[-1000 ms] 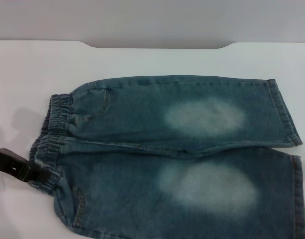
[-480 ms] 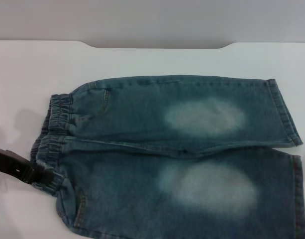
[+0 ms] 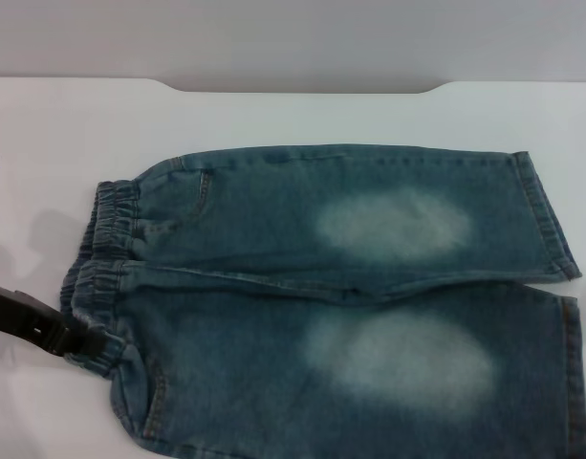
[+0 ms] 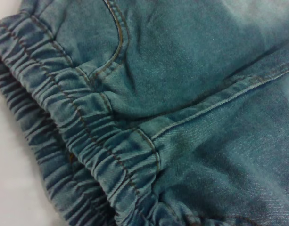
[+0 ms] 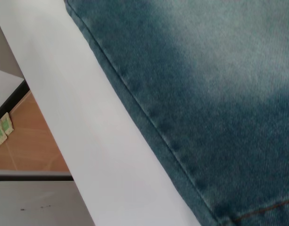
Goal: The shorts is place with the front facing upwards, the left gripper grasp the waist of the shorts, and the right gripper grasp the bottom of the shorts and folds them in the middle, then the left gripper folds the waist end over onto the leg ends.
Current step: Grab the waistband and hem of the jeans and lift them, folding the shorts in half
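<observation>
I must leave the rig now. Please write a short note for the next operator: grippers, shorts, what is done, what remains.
Left gripper: at the waist end of the shorts, nearer side; fingers not readable.
Right gripper: not in view; its wrist camera looks at a leg edge near the table border.
Shorts: flat, front up, waist toward the robot's left, leg ends toward its right.
Done: no fold yet.
Left: right gripper's grasp, middle fold, waist over legs.

Denim shorts (image 3: 340, 296) flat, front up, unfolded; gathered waist end (image 3: 106, 273) robot-left, leg ends (image 3: 551, 287) robot-right; faded ovals visible.
</observation>
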Tool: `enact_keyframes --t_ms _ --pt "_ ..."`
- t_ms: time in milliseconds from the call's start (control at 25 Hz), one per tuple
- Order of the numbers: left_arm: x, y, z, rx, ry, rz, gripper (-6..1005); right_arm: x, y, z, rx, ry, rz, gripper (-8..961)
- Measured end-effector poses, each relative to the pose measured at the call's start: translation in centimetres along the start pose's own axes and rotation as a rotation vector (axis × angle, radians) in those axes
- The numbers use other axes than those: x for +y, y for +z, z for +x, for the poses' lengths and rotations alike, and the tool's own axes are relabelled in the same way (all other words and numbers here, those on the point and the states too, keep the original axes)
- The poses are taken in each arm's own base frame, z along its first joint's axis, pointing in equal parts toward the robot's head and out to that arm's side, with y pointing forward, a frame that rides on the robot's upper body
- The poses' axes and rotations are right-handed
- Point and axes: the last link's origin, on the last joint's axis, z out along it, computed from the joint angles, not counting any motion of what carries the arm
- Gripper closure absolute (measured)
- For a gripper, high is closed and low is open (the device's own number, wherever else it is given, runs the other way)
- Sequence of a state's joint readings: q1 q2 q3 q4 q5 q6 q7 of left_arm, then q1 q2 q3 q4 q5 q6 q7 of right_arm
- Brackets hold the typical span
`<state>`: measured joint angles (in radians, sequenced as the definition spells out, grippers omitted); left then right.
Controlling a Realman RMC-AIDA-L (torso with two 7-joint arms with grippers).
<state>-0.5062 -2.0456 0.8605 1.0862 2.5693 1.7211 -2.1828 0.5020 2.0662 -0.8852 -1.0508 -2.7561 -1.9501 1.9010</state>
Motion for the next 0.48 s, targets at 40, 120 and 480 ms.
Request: enact_keyframes --t_ms 40,120,480 --pt "0.01 0.02 -0.01 0.000 0.000 -0.001 950 -0.01 -0.03 -0.06 0.000 -0.002 0.001 486" --pt "0.02 0.05 -0.01 -0.001 0.000 -0.002 951 -0.01 -0.10 -0.20 -0.001 -0.005 0.002 486" --pt "0.08 0.09 0.09 0.000 -0.002 -0.003 951 0.32 -0.27 -0.75 0.011 -0.027 -0.010 486"
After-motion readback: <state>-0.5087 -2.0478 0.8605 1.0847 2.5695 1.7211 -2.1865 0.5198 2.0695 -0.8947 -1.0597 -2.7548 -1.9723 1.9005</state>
